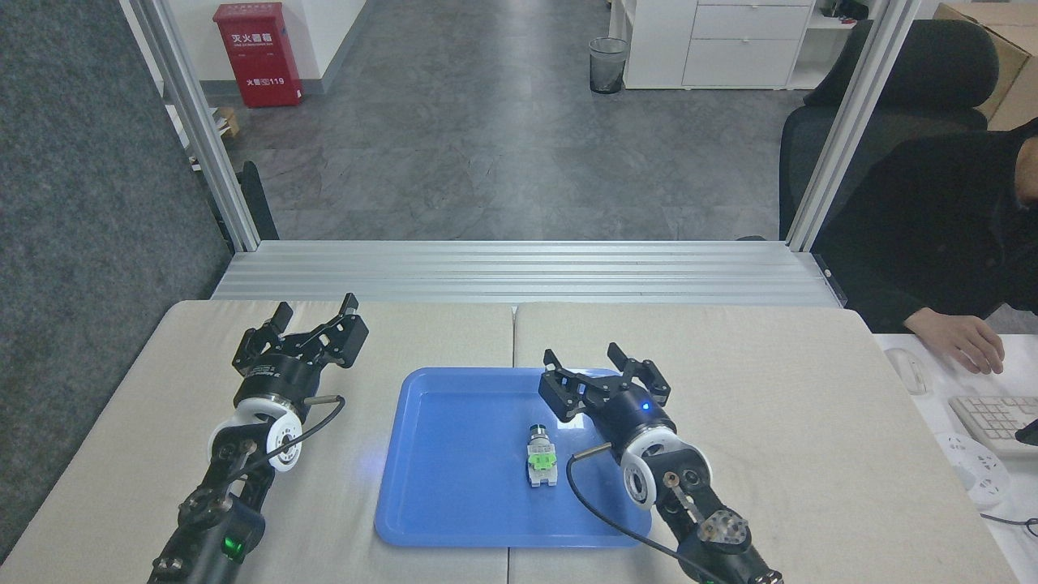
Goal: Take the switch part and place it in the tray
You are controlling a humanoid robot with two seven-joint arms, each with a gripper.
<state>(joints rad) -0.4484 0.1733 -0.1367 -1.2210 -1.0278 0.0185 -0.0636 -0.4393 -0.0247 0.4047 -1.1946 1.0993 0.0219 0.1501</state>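
I see the switch part [540,464] lying flat inside the blue tray [454,487], right of the tray's middle, its dark-capped threaded end pointing away from me and its green block mid-body. Nothing is touching it. My right gripper [602,365] hangs over the tray's far right rim, jaws spread wide and empty, well clear of the switch. My left gripper [318,312] sits over the beige counter [770,405] to the left of the tray, jaws also apart and holding nothing. At the far right a person's hand [957,341] rests beside a keyboard [993,418].
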